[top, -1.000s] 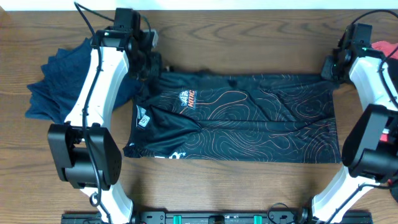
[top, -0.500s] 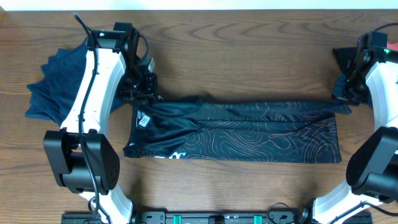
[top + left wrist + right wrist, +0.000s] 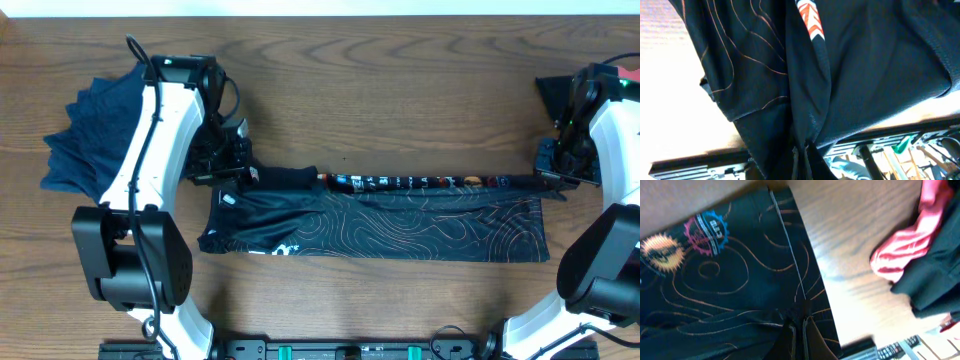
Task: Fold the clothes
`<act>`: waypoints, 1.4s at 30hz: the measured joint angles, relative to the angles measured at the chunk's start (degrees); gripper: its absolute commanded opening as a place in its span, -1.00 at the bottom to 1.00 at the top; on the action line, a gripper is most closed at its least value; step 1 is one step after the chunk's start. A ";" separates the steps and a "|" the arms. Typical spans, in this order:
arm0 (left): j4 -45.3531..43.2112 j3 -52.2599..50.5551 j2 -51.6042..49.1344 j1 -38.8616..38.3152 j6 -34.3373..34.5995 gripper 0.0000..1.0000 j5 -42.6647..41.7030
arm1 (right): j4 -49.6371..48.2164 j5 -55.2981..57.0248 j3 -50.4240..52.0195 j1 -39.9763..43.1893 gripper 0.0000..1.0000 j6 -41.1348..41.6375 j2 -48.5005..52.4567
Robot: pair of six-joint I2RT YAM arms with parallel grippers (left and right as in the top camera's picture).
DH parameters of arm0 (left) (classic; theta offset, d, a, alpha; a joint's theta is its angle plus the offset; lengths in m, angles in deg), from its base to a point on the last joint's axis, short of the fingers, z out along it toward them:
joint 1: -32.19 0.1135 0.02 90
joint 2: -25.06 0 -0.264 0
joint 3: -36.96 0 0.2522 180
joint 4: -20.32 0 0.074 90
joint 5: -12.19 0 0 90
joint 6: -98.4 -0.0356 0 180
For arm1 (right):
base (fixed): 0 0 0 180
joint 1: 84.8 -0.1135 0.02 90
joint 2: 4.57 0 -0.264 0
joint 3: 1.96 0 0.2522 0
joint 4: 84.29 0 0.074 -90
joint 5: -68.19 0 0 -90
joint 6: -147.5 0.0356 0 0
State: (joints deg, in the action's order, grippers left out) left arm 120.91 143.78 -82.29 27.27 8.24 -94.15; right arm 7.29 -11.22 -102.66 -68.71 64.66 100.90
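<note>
Since a second ago the far hem has come well toward the near edge of the desk (image 3: 400,70), so the shirt (image 3: 420,225) now lies across the middle as a narrower band, half doubled. The left pincer (image 3: 238,172) and right pincer (image 3: 551,172) each pinch one end of that hem (cloth bunches between the fingers in both wrist views). Keep it taut, carry both ends evenly, and release only once hem meets hem.
</note>
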 measured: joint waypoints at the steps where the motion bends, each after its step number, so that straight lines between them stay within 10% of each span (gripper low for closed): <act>1: -0.07 -0.39 0.00 0.00 -0.02 -0.88 0.00 | 0.39 0.00 0.33 0.00 -0.98 0.00 0.00; 9: -0.09 -2.75 0.00 0.02 -0.02 -0.88 0.00 | 0.52 0.02 3.74 0.00 -0.96 0.00 0.00; 13: -0.22 -3.91 0.00 0.02 -0.02 -0.87 0.02 | 0.35 0.15 5.40 0.00 -0.47 0.07 0.00; 36: -3.93 -4.11 0.00 -1.05 0.17 -0.47 0.20 | 1.01 0.61 6.45 0.02 -0.42 -0.28 0.00; 42: -12.66 -4.15 0.00 -5.97 1.57 -0.05 0.20 | -0.57 -0.15 7.93 0.02 -0.35 -0.35 0.00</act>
State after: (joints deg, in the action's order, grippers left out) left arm 108.25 139.62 -82.29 21.30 9.81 -93.95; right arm 6.72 -11.38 -94.73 -68.68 64.31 100.90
